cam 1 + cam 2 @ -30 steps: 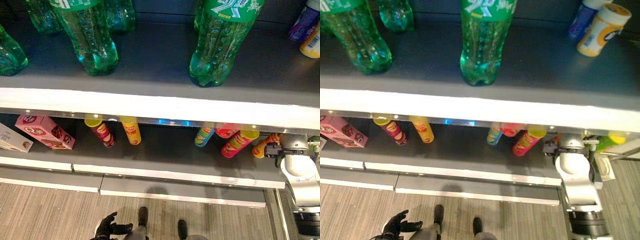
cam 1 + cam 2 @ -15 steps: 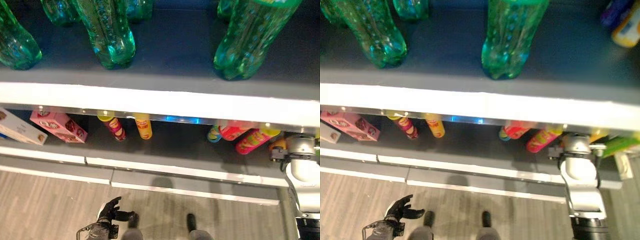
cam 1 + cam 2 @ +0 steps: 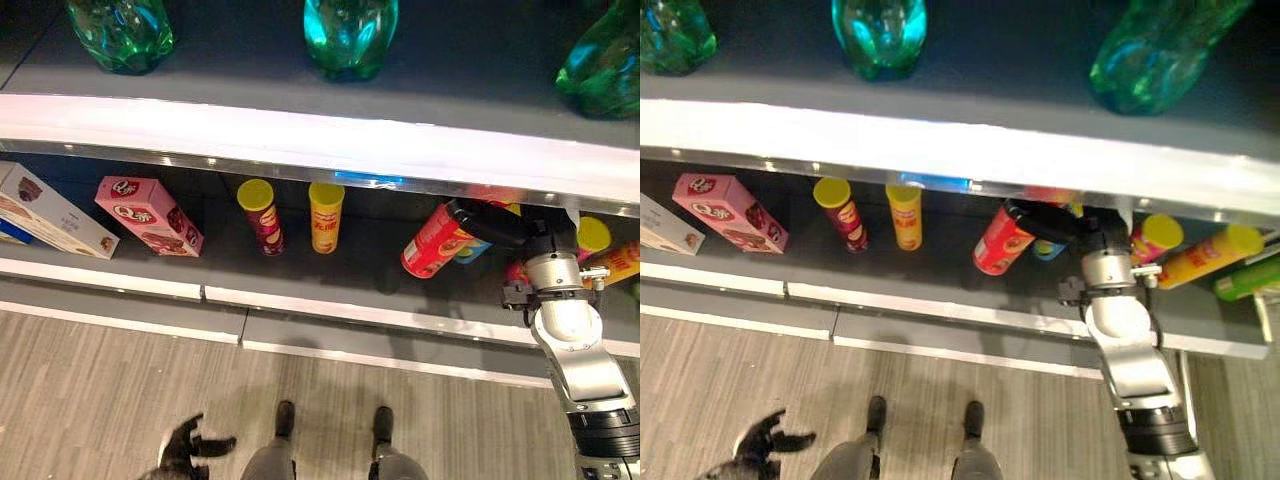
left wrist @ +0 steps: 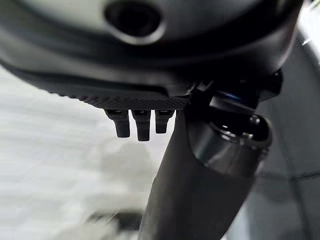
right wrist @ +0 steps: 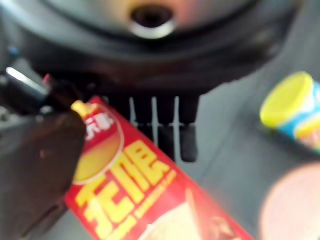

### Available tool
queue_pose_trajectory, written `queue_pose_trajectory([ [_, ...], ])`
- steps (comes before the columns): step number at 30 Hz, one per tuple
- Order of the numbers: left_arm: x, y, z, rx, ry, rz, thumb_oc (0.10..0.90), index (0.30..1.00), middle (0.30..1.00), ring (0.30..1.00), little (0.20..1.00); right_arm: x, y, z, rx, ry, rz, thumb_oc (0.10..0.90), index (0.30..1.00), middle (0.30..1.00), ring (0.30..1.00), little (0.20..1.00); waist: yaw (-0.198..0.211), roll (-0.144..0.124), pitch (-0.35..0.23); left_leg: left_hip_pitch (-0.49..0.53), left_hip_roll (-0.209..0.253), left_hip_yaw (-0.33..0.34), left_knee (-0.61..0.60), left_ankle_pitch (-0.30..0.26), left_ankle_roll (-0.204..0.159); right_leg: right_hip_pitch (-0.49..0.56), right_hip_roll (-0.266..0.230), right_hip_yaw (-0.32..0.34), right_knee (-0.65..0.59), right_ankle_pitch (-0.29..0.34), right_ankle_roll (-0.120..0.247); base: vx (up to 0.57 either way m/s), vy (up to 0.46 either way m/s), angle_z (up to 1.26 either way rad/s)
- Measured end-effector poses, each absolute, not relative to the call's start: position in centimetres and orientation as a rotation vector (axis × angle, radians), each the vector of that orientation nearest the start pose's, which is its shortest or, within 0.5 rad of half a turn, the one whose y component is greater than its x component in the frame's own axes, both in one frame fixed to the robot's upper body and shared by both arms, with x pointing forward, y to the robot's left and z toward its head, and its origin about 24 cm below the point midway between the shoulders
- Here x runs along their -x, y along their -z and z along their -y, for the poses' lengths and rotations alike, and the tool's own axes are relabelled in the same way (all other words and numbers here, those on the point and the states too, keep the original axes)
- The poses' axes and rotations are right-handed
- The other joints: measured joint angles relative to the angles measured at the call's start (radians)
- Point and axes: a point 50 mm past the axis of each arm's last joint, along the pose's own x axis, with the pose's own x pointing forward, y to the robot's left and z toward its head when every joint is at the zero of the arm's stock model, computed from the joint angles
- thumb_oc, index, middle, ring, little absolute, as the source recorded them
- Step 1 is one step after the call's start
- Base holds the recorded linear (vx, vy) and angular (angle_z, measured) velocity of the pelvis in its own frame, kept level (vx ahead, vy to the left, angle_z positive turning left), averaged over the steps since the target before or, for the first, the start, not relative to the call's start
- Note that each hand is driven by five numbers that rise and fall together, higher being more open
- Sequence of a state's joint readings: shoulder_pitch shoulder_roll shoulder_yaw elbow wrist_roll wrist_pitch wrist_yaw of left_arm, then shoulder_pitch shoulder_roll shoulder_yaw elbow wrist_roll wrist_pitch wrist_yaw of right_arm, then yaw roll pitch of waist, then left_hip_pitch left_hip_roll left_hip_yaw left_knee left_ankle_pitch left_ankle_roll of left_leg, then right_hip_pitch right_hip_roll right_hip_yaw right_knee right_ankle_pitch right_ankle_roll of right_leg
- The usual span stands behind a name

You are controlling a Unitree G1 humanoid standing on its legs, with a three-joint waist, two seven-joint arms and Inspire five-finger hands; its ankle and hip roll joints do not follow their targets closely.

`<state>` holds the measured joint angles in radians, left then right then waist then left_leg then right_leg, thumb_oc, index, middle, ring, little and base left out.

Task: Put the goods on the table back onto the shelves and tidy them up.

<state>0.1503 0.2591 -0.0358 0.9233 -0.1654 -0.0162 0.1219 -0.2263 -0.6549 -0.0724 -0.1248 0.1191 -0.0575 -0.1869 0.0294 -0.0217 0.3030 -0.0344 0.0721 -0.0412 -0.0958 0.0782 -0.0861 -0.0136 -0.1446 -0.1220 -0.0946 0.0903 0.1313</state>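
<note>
The red chip can (image 3: 436,240) leans tilted on the lower shelf (image 3: 330,290), toward its right end, with its base near the front edge and its top back under the white lip of the upper shelf (image 3: 300,135). In the right wrist view it shows a red label with large yellow characters and a round yellow emblem; I leave the print unread. The right hand (image 3: 490,222) is at the can's top end: the thumb lies over one side of the label and the fingers (image 5: 172,127) come down the other side, curled round the can and gripping it. Half a second ago that hand was hidden behind the shelf lip and this can was less clearly seen; the whole picture has also shifted, so the camera has moved. Just right of the red can lie a blue can with a yellow lid (image 5: 295,107), a pink can with a yellow lid (image 3: 1152,238) and an orange-yellow can (image 3: 1205,255). Toward the middle of the lower shelf stand a dark red can (image 3: 262,214) and a yellow can (image 3: 325,214), close together. At the left end lie a pink box (image 3: 148,214) and a pale box (image 3: 52,212). Green bottles (image 3: 350,35) stand on the upper shelf. The left hand (image 3: 190,452) hangs low over the wood-patterned floor (image 3: 100,390), fingers loosely spread and holding nothing.
</note>
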Motion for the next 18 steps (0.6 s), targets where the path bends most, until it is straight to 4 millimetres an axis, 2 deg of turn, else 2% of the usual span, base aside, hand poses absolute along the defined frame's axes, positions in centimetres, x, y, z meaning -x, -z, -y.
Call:
queue_pose_trajectory([
  [1,-9.2,14.6,-24.0,-0.143,-0.282,-1.044,0.800,0.900,0.900,0.900,0.900,-27.4,-18.6,25.8,0.505,0.217,0.473,0.400,0.300,0.300,0.300,0.300,-0.016,0.006,-0.001,-0.009,0.015,-0.018,0.000,-0.002,0.002,0.002,0.009,-0.018,0.000,-0.001,-0.006,0.07,-0.002,0.31],
  [3,-9.6,14.6,-23.7,-0.139,-0.276,-1.030,0.800,0.900,0.900,0.900,0.900,-27.2,-17.7,25.7,0.527,0.215,0.445,0.400,0.300,0.300,0.300,0.300,-0.020,0.022,-0.010,-0.008,0.011,-0.018,0.000,-0.001,0.002,0.002,0.004,-0.019,0.000,0.000,-0.007,0.03,0.004,0.10],
  [7,-10.2,14.4,-23.2,-0.144,-0.257,-1.004,0.800,0.900,0.900,0.900,0.900,-27.5,-14.1,22.9,0.497,0.133,0.351,0.400,0.300,0.300,0.300,0.300,-0.043,0.060,-0.030,-0.001,-0.011,-0.022,0.006,0.003,0.002,0.003,-0.013,-0.022,0.000,-0.001,-0.006,0.00,0.029,0.04],
  [11,-10.2,14.5,-23.2,-0.169,-0.257,-1.010,0.800,0.900,0.900,0.900,0.900,-28.1,-12.1,21.8,0.556,0.117,0.286,0.400,0.300,0.300,0.300,0.300,-0.036,0.077,-0.034,-0.001,-0.016,-0.021,0.006,0.003,0.002,0.002,-0.021,-0.022,0.000,-0.001,-0.005,0.00,0.000,0.00],
  [14,-10.1,14.5,-23.0,-0.177,-0.251,-1.014,0.800,0.900,0.900,0.900,0.900,-28.6,-10.7,22.8,0.577,0.179,0.214,0.400,0.300,0.300,0.300,0.300,-0.005,0.098,-0.032,-0.002,-0.018,-0.021,0.005,0.004,0.003,0.001,-0.024,-0.020,0.000,-0.002,-0.004,0.00,0.000,0.00],
  [18,-9.9,14.6,-23.0,-0.183,-0.268,-1.017,0.800,0.900,0.900,0.900,0.900,-28.9,-10.7,23.3,0.622,0.233,0.209,0.400,0.300,0.300,0.300,0.300,0.004,0.108,-0.034,-0.003,-0.020,-0.022,0.006,0.005,0.003,0.001,-0.024,-0.022,0.000,-0.003,-0.003,0.00,0.000,0.00],
])
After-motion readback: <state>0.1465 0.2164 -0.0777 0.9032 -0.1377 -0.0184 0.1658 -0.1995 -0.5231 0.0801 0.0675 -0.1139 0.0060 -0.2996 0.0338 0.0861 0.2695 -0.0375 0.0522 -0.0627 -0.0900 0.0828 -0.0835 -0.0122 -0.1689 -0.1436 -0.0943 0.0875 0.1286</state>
